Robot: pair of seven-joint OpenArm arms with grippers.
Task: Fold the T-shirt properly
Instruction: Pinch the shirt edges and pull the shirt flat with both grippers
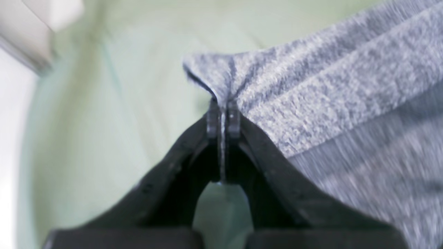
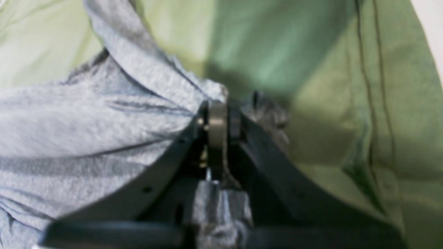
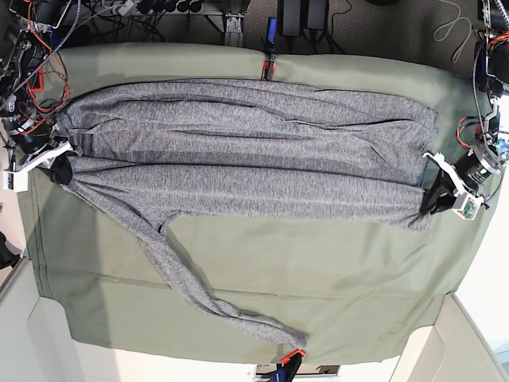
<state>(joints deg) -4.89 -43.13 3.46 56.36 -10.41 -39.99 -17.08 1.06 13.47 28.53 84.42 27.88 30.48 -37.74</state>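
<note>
The tabletop [image 3: 382,318] is covered by a plain olive-green cloth [image 3: 238,263], with cables and electronics along the far edge and at both sides. The T-shirt [image 3: 238,151] lies stretched lengthwise across the far half of the cloth, spanning between the two arms. One narrow strip of it trails diagonally toward the near edge.

Left gripper [image 1: 223,114]: fingers pressed together, pinching a hemmed corner of the T-shirt. Right gripper [image 2: 218,117]: fingers pressed together, pinching a bunched edge of the fabric, with some cloth gathered behind the fingers.

Risks from this state:
- Slip. Each grip appears to hold only a small amount of soft knit. Excess tension between the arms could pull a corner free.
- Uneven fold. The body shows long lengthwise creases and overlapping layers. Folding without flattening would likely lock these in.
- Trailing strip. The loose diagonal part may drag, or stay outside the fold.
- Snagging. The right grip may also catch the table cloth if lowered, since the cloth lies directly below.

Containers: none visible in any view.
</note>
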